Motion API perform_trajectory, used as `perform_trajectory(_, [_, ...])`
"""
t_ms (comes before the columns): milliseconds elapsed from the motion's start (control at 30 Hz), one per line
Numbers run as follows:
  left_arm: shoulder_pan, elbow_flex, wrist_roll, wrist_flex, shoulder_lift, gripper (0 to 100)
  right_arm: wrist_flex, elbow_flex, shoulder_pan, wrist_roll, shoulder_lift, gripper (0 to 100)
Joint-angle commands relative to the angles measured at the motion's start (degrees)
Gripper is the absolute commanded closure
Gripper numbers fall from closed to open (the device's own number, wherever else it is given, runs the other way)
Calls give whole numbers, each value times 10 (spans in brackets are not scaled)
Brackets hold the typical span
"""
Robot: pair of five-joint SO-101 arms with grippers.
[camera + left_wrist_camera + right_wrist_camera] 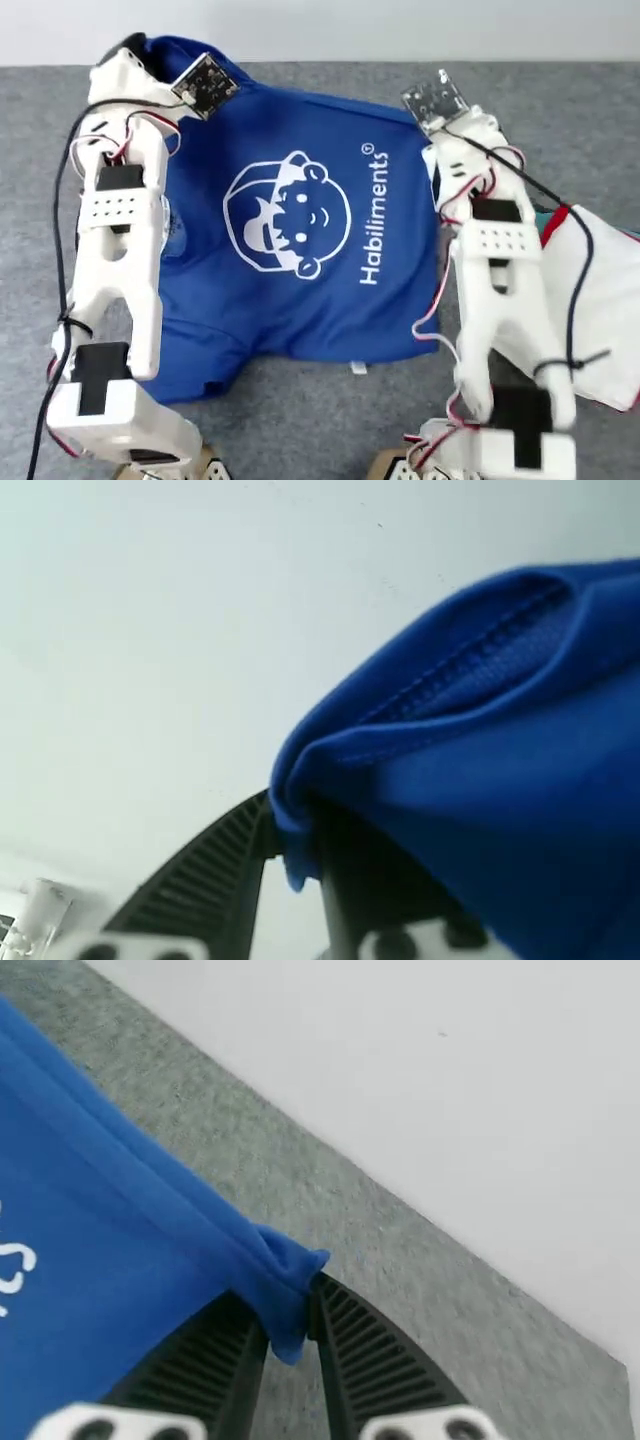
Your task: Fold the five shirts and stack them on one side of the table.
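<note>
1. Across the grey table (330,420) we see the blue shirt (300,230) spread out, print up.
2. Our left gripper (293,832) pinches its far left corner, and our right gripper (290,1315) pinches the far right corner.
3. White cloth (600,310) with red trim lies at the right, partly hidden by the right arm.

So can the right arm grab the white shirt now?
Probably not yet: the right gripper is shut on the blue shirt and must let go first. The white shirt lies beside that arm.
</note>
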Motion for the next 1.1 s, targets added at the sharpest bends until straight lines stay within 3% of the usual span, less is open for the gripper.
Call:
perform_trajectory(0, [-2, -32, -4, -12, -7, 995, -3, -76, -14, -2, 26, 990])
perform_trajectory(100, [-5, -31, -4, -8, -7, 995, 36, -103, -29, -2, 46, 990])
perform_trajectory(233, [-7, -32, -5, 60, -30, 995, 73, -113, -46, -2, 65, 990])
perform_trajectory(333, [-4, -31, -8, 164, -68, 995, 110, -113, -50, -2, 70, 990])
perform_trajectory(533, [-3, -31, -106, 437, -138, 995, 227, -113, -55, -3, 70, 990])
perform_trajectory(733, [-4, -31, -111, 600, -177, 995, 310, -113, -57, -3, 68, 990])
perform_trajectory(933, [-3, -31, -111, 702, -213, 995, 378, -113, -54, -4, 55, 990])
perform_trajectory(1067, [-16, -31, -108, 673, -216, 995, 378, -113, -56, -4, 18, 990])
